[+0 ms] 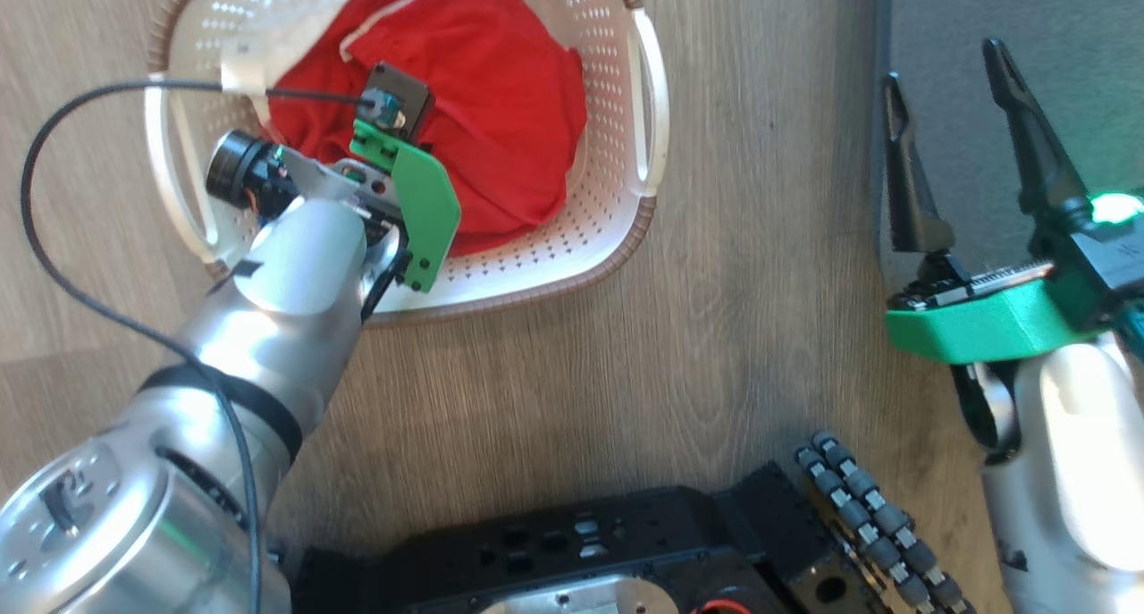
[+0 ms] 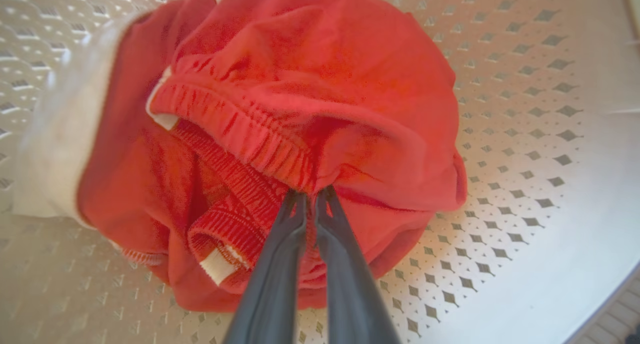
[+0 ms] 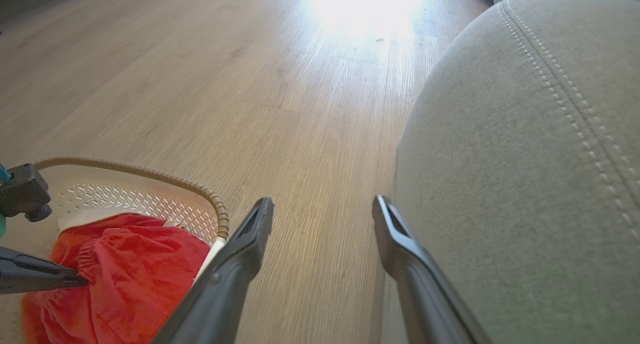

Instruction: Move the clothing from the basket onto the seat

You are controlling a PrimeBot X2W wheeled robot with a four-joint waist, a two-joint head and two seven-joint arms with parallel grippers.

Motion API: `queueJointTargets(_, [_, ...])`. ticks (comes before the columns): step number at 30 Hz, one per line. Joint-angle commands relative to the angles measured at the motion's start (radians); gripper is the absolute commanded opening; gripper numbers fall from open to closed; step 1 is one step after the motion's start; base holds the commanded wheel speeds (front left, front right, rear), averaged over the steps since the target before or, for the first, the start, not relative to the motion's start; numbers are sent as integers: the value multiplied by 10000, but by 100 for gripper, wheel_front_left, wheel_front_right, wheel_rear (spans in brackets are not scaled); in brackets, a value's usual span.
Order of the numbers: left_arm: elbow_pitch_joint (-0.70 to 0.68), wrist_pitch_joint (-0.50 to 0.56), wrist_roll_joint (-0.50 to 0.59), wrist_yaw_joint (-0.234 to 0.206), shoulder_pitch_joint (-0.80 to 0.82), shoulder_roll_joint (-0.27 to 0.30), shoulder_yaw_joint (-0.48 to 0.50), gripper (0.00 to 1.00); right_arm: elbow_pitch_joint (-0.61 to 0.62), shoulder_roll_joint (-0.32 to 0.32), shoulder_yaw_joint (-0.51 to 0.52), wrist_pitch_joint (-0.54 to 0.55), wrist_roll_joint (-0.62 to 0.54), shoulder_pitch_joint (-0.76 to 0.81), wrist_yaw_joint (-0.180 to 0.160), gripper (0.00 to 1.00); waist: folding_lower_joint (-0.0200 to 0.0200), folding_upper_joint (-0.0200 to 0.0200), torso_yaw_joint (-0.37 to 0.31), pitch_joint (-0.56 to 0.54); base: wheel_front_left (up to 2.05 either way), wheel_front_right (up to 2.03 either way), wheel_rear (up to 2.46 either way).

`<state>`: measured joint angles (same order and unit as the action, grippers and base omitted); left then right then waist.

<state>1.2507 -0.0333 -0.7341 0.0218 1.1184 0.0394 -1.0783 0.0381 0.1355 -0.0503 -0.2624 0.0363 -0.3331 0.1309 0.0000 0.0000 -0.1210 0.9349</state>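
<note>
Wood floor (image 1: 733,310), oval cream plastic basket (image 1: 626,230) at 11 o'clock: left gripper (image 2: 311,196) clenched on thin fold of red fabric clothing (image 2: 350,83), may slip when lifted; right gripper (image 1: 940,62) agape, empty.

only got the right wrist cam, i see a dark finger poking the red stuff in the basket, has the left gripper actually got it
Observer: Yes. In the left wrist view the left gripper is shut on the clothing, pinching a fold just under a ribbed elastic band.
Operator: lifted yet or nah
Observer: Not yet. The head view shows the clothing bunched low inside the basket, with the left arm reaching down over the near rim.
Operator: anything that might catch when it pulls
Observer: Possibly. In the head view the white trim lies up against the basket's far-left wall, close to the rim.
</note>
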Motion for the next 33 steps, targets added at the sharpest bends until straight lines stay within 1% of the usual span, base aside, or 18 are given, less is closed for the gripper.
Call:
queueJointTargets(1, [22, -338, -121, -41, -394, 108, 30, 0, 59, 96, -298, 6, 62, 297, -2, 100, 0, 0, 7, -563, 0, 0, 0])
queueJointTargets(3, [81, -745, -212, -42, -617, 108, 58, 0, -148, 99, -439, 6, 88, 228, -2, 100, 0, 0, -14, -1028, 0, 0, 0])
queueJointTargets(4, [81, -745, -212, -42, -617, 108, 58, 0, -148, 99, -439, 6, 88, 228, -2, 100, 0, 0, -14, -1028, 0, 0, 0])
queueJointTargets(5, [105, -982, -262, -62, -733, 108, 85, 0, -251, 97, -494, 6, 99, 202, -2, 100, 0, 0, -26, -1275, 0, 0, 0])
queueJointTargets(6, [136, -1517, -289, -119, -951, 108, 83, 0, -469, 87, -618, 6, 138, 193, -2, 100, 0, 0, -52, -1756, 0, 0, 0])
queueJointTargets(8, [65, -1952, -358, -134, -1059, 108, 160, 0, -693, 91, -640, 6, 197, 211, -2, 100, 0, 0, 32, -2123, 0, 0, 0])
queueJointTargets(11, [-131, -2246, -322, -222, -1175, 108, 278, 0, -907, 157, -813, 6, 200, 242, -2, 100, 0, 0, 198, -2644, 0, 0, 0])
queueJointTargets(13, [-671, -2274, -183, -425, -1218, 165, 577, 0, -1058, 181, -907, 6, 206, 297, -2, 100, 0, 0, 301, -3036, 0, 0, 0])
queueJointTargets(17, [-2284, -2281, 436, -921, -1790, 597, 1771, 0, -1268, 151, -947, 6, 271, 373, -2, 100, 0, 0, 446, -3686, 0, 0, 0])
queueJointTargets(20, [-3470, -2282, 1203, -1106, -2424, 790, 2735, 0, -1334, 170, -920, 6, 277, 460, -2, 100, 0, 0, 597, -4164, 0, 0, 0])
queueJointTargets(24, [-4960, -2283, 2327, -1144, -3413, 887, 4050, 0, -1417, 164, -1022, 6, 296, 621, -2, 100, 0, 0, 736, -4825, 0, 0, 0])
queueJointTargets(28, [-6435, -2284, 3438, -1160, -4419, 801, 5391, 0, -1306, 31, -925, 6, 329, 761, -2, 100, 0, 0, 829, -5506, 0, 0, 0])
queueJointTargets(33, [-8034, -2284, 4608, -923, -5545, 540, 6619, 0, -1065, -144, -891, 6, 415, 1098, -2, 100, 0, 0, 910, -6343, 0, 0, 0])
